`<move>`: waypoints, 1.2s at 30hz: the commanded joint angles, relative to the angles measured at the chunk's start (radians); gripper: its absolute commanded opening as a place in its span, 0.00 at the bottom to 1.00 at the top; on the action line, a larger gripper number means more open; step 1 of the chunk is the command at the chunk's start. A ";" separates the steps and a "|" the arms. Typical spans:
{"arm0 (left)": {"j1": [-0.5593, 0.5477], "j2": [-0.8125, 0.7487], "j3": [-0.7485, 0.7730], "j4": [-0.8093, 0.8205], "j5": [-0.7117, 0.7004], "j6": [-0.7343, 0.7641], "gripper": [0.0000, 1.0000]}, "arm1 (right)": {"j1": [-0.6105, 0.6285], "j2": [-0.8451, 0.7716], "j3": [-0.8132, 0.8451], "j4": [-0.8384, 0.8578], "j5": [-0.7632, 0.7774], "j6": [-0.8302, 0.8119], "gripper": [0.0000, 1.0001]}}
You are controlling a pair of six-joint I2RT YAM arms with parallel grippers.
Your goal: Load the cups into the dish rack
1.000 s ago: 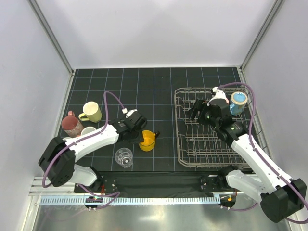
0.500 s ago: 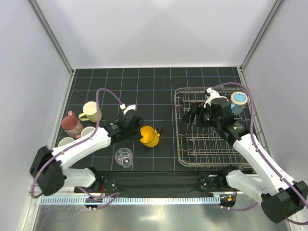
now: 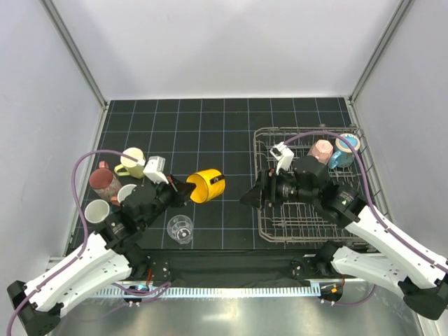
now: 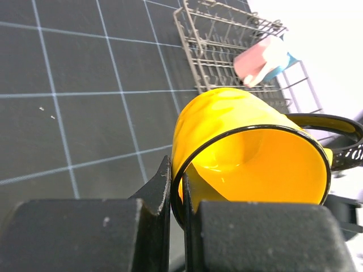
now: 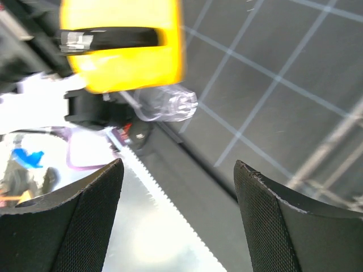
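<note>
Lower centre-left, top view: clear tumbler upright on the mat. Just above it in frame, left gripper clamped on the rim of the orange-yellow mug; mug tipped on its side, lifted. Centre: right gripper with jaws spread, nothing between, beside the dish rack's left edge. Rack's upper-right corner: pink mug, blue mug.

Bright even light; right wrist view blurred, sheen on orange-yellow mug.
</note>
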 commanded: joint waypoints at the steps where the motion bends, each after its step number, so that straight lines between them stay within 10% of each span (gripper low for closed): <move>1: -0.004 -0.061 -0.023 0.227 -0.033 0.098 0.00 | 0.068 -0.007 0.049 0.025 0.049 0.131 0.79; 10: -0.004 -0.222 -0.251 0.577 0.068 0.229 0.00 | 0.157 0.073 0.081 0.060 0.112 0.439 0.74; 32: -0.004 -0.324 -0.331 0.721 0.191 0.549 0.00 | 0.312 0.159 0.035 0.345 0.068 0.807 0.73; 36: -0.004 -0.336 -0.336 0.754 0.262 0.582 0.00 | 0.323 0.182 0.024 0.384 0.052 0.830 0.51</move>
